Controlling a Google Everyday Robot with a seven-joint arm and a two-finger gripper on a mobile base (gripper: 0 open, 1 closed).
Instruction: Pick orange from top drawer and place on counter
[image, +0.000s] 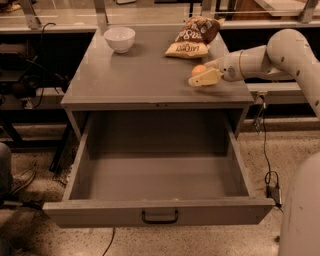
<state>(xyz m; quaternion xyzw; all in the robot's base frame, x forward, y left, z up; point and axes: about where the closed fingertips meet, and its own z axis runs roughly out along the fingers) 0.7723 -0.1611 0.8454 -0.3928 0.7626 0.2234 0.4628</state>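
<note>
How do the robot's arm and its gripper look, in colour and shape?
The arm is white, smooth and tubular, with a large rounded elbow. The gripper, above the right part of the counter, is pale yellowish cream.
</note>
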